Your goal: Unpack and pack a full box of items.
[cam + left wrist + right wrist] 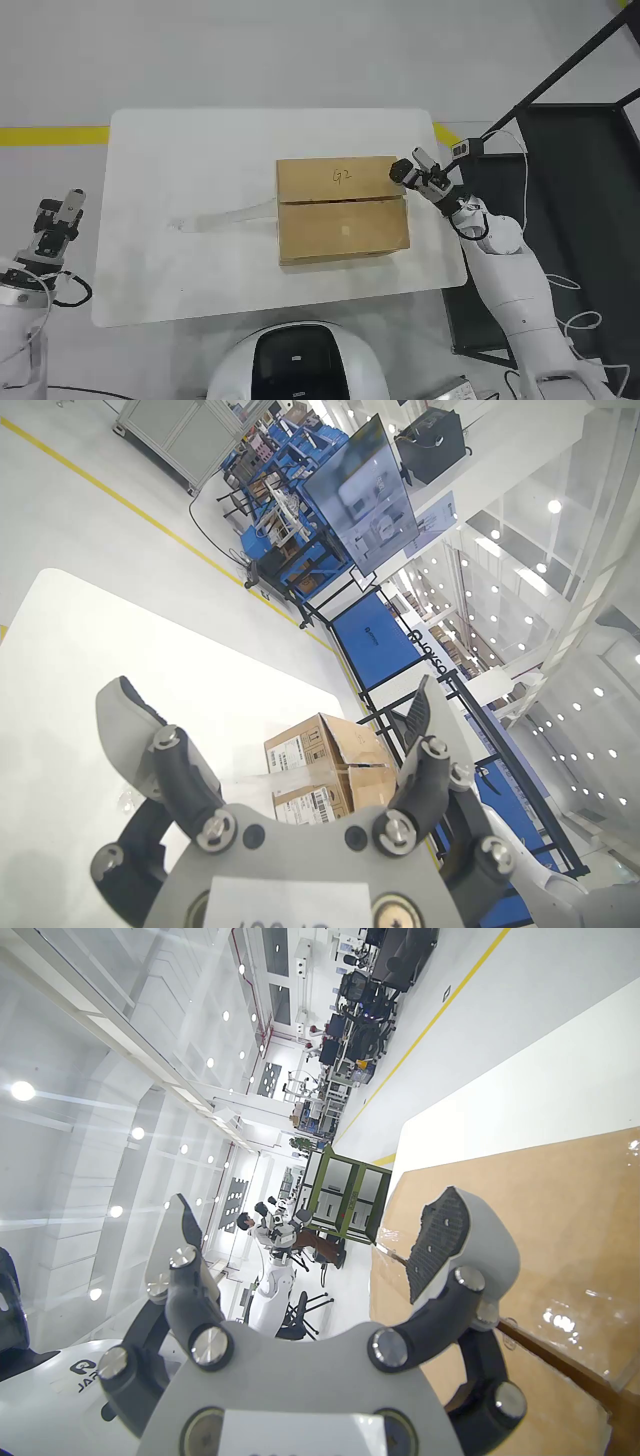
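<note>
Centrally on the table (pixel 180 170), the box (pixel 342 210) sits shut, tape (pixel 225 215) trailing off one side. Right gripper (pixel 408 165), jaws wide, hovers at its edge; left gripper (pixel 60 202), also wide, hangs off-table. Unpacking looks barely begun: next, the flaps likely need lifting.

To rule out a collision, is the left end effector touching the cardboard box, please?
Apart. The top view shows the left end effector beyond the left edge of the table, well clear of the cardboard box.
</note>
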